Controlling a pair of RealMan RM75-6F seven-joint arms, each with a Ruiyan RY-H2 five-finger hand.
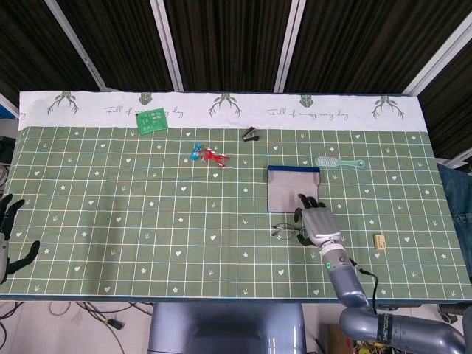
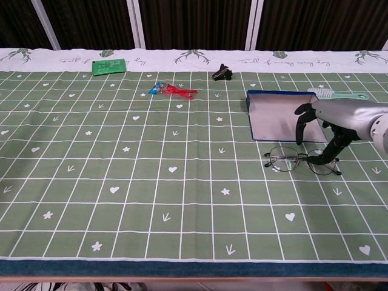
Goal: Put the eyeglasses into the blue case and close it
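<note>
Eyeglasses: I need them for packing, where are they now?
The eyeglasses lie on the green cloth at the chest view's right, just in front of the blue case, under the right hand.

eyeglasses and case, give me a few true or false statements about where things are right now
1. The eyeglasses lie on the table in front of the blue case. True.
2. The eyeglasses are already inside the case. False: they lie on the cloth outside it.
3. The right hand is above the eyeglasses. True.
4. The left hand grips the case. False: it sits at the table's far left edge, holding nothing.
5. The green hairbrush lies left of the case. False: it lies beyond its right corner.
</note>
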